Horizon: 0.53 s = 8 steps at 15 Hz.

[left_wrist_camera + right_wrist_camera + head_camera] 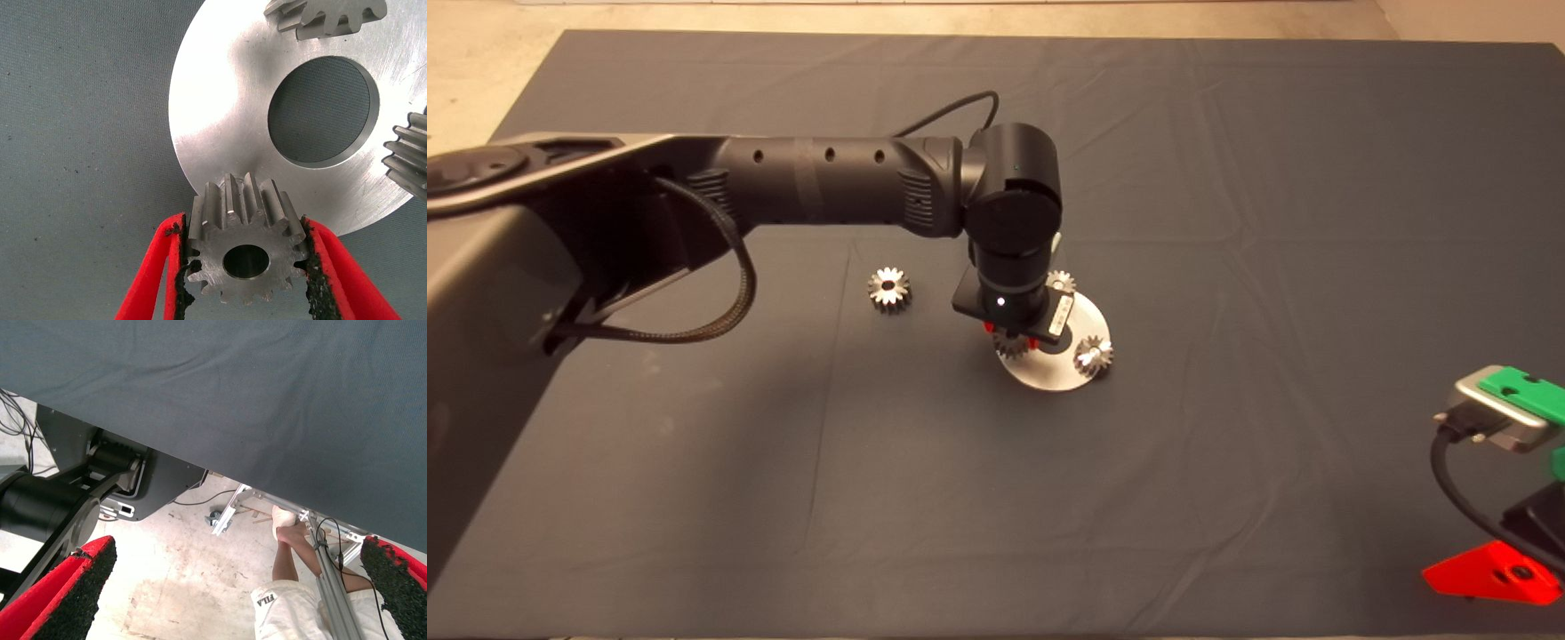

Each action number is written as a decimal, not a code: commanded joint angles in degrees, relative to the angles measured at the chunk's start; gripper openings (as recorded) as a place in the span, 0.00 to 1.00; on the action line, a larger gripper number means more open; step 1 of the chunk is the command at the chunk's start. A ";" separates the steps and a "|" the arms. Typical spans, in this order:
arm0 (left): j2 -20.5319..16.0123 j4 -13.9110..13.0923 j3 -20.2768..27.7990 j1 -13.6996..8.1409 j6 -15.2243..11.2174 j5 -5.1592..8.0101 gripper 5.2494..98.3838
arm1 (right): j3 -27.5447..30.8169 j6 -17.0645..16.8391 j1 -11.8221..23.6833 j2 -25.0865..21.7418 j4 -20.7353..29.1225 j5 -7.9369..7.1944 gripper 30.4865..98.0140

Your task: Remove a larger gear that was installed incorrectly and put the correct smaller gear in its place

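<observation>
- Though hard to size for sure, read as the smaller gear (245, 257): clenched between the red fingers (155, 280) of L gripper (1010, 336), at 9 o'clock on the silver disc (213, 133) rim.
- Looks a touch wider, so taken as the larger gear (888, 289): loose on the mat (1227, 498), well apart from disc, also toward 9 o'clock.
- Two more gears on disc, approx 12 o'clock (1060, 283) and 4 o'clock (1094, 356).
- Step, by that reading: seating the replacement.
- Next calls for: bore kept square over its seat, straight push down, then let go w/o tilting it.
- R gripper (1498, 573) parked at mat's 4 o'clock corner, fingers released, nothing held.
- Writing: "FILA" on a person's white shorts (265, 600), R wrist view; nothing else legible.
</observation>
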 commanded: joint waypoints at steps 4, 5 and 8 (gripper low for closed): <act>0.28 -1.49 0.52 -0.99 -0.03 1.14 0.32 | 0.37 0.30 0.80 -0.31 2.05 -3.06 0.98; 0.28 -1.49 0.35 -0.99 0.05 1.05 0.33 | 0.37 0.30 0.80 -0.31 2.05 -3.06 0.98; 0.28 -1.49 0.44 -1.08 0.00 1.05 0.36 | 0.37 0.30 0.80 -0.31 2.05 -3.06 0.98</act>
